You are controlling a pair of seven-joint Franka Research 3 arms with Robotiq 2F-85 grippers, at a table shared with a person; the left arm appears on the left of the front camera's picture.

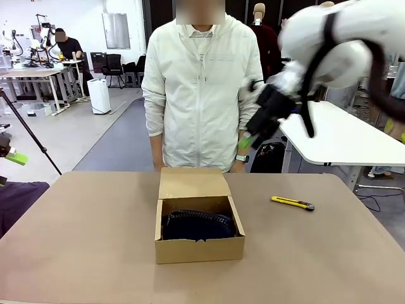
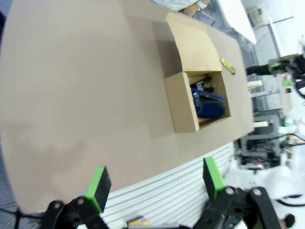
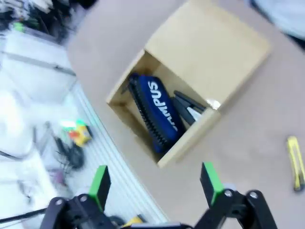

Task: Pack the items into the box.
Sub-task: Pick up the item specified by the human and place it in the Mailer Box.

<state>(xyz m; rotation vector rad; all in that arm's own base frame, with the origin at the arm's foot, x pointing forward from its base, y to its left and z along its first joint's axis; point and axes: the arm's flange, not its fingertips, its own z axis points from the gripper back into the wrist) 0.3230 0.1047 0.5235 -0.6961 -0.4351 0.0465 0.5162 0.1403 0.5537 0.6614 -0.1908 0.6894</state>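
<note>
The brown cardboard box [image 1: 199, 248] stands at the table's middle, its flap lid [image 1: 192, 183] folded back toward the person. Inside lies the navy ribbed pouch [image 1: 198, 225]. From above, the pouch [image 3: 157, 113] has white lettering on it and the black stapler [image 3: 189, 108] lies next to it in the box [image 3: 186, 138]. My right gripper [image 1: 248, 140] hangs open and empty, high above the table right of the box. My left gripper [image 2: 155, 179] is open and empty, well off the table's edge; its view shows the box [image 2: 185, 110], pouch [image 2: 208, 103] and stapler [image 2: 205, 82].
A yellow utility knife [image 1: 292, 202] lies on the table right of the box. A person in a light jacket [image 1: 201, 88] stands at the far edge behind the box. A white table [image 1: 342, 136] stands at the back right.
</note>
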